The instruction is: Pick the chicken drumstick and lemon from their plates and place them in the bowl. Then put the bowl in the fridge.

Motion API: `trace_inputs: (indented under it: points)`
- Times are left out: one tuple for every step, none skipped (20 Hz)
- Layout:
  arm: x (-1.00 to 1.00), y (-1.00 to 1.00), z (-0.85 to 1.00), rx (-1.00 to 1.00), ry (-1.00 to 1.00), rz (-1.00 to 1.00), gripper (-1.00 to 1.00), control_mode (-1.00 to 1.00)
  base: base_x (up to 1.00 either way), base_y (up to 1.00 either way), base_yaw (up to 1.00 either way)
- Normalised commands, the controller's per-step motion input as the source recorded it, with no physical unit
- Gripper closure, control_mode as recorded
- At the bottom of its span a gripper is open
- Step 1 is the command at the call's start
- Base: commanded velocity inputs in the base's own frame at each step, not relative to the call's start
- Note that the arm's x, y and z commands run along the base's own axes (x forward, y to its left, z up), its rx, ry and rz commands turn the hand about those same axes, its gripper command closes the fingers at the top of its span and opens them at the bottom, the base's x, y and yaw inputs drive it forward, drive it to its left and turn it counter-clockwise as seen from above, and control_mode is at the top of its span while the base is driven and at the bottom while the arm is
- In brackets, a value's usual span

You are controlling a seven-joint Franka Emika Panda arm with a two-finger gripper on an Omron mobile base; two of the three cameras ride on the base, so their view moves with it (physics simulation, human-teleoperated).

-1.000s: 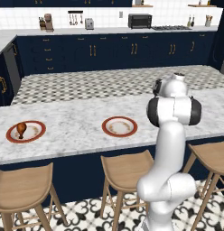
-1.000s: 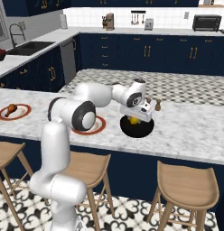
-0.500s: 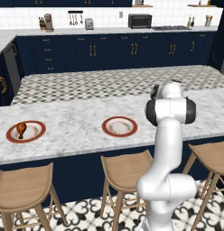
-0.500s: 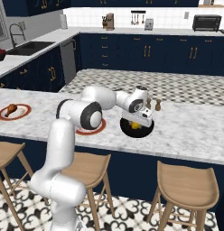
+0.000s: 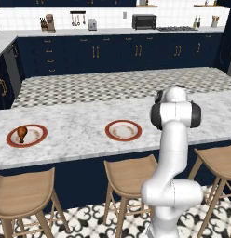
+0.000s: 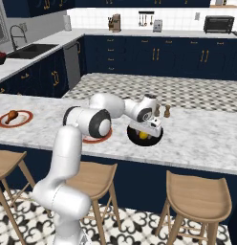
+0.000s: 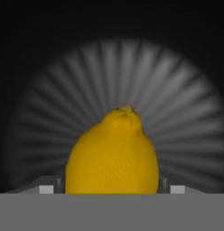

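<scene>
From the left end of the counter [image 5: 80,135] I see the chicken drumstick [image 5: 22,133] lying on its plate [image 5: 27,136] — untouched, well apart from everything else. Next along is the second plate [image 5: 123,130], bare now. Further right, in the right base view, the gripper [image 6: 148,132] hangs low over the bowl [image 6: 145,136], and the lemon [image 6: 144,136] shows as a yellow spot inside the black rim. Two small shakers [image 6: 162,111] stand just beyond the bowl.

Through the hand view the lemon [image 7: 113,153] sits right between my fingertips against the ribbed floor of the bowl [image 7: 190,113]. I cannot tell whether the jaws have let go or are gripping it — the tips are mostly hidden behind the fruit.

My worry is the lift-off. If a pad is clinging to the peel, rising could drag the lemon up and tip it over the shallow rim, or skid the bowl toward the counter edge. Swinging back toward the far plate, the wrist could also clip those shakers.
</scene>
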Motion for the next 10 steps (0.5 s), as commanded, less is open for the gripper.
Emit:
trace_inputs:
  points:
    - [-0.07,0.0,0.27,0.0,-0.02,-0.05,-1.0,-1.0,0.0,0.0,0.0]
    - [-0.14,0.0,0.44,0.0,-0.02,-0.05,-1.0,-1.0,0.0,0.0,0.0]
    - [-0.23,0.0,0.49,0.0,-0.04,-0.04,-1.0,-1.0,0.0,0.0,0.0]
    - [-0.36,0.01,0.53,0.0,-0.11,-0.03,-1.0,-1.0,0.0,0.0,0.0]
    - [-0.58,0.06,0.66,0.0,-0.21,-0.03,-1.0,-1.0,0.0,0.0,0.0]
    - [-0.75,0.39,0.67,0.0,-0.23,-0.03,-1.0,-1.0,0.0,0.0,0.0]
    - [-0.74,0.36,0.63,0.0,-0.17,-0.01,-1.0,-1.0,0.0,0.0,0.0]
    - [-0.79,0.35,0.65,0.0,-0.15,-0.01,-1.0,-1.0,0.0,0.0,0.0]
    - [-0.96,0.51,0.66,0.0,-0.17,0.0,-1.0,-1.0,0.0,0.0,0.0]
    - [-1.0,0.8,0.46,0.0,-0.31,0.0,-1.0,-1.0,0.0,0.0,0.0]
